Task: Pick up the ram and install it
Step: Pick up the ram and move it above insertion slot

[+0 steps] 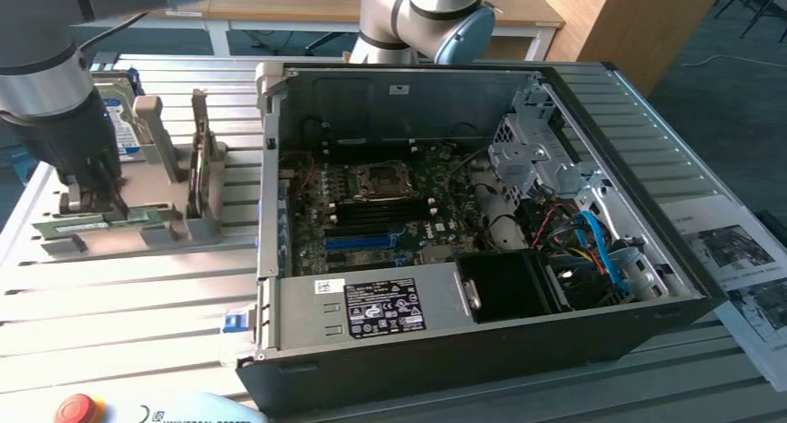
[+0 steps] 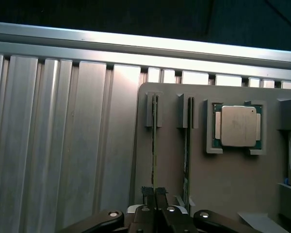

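Ribbed aluminium table (image 1: 123, 303) is carrying an open computer case (image 1: 492, 354) in the middle and right of the exterior view, and a grey holder (image 1: 147, 237) at that frame's left edge. We are seeing the gripper (image 1: 96, 200) standing low over the holder, its fingers pinching closed on the upper edge of the ram (image 1: 74, 228), which is sitting on edge in a holder slot. From the wrist we are looking along the ram's thin edge. A second stick (image 2: 186, 145) is standing in the neighbouring slot just beside it, and the silver processor (image 2: 238, 126) is lying in its recess beyond that. A hard drive (image 1: 123, 119) is standing upright behind the arm. The motherboard (image 1: 369, 211) is lying exposed inside the case.
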You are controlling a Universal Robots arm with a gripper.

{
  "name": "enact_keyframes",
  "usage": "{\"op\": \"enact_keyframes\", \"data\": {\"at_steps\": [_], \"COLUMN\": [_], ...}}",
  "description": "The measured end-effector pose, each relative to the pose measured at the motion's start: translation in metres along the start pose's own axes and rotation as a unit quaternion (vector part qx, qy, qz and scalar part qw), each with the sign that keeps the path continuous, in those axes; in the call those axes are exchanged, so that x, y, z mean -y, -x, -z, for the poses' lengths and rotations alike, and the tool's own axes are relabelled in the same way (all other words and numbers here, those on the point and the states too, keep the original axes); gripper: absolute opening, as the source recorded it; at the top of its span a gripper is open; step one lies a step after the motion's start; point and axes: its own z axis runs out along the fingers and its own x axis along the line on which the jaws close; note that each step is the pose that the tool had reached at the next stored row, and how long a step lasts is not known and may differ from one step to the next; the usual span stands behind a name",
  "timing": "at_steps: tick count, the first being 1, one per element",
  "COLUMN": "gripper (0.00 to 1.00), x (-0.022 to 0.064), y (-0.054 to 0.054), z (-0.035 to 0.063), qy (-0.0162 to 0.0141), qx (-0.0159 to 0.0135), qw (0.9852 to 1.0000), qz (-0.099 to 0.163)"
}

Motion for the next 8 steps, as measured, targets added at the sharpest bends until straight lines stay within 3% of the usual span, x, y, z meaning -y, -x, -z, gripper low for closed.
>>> {"op": "enact_keyframes", "data": {"at_steps": [8], "gripper": [0.12], "x": [0.0003], "y": [0.000], "z": [0.0194], "qy": [0.0000], "qx": [0.0000], "qw": [1.0000], "qz": [0.000]}}
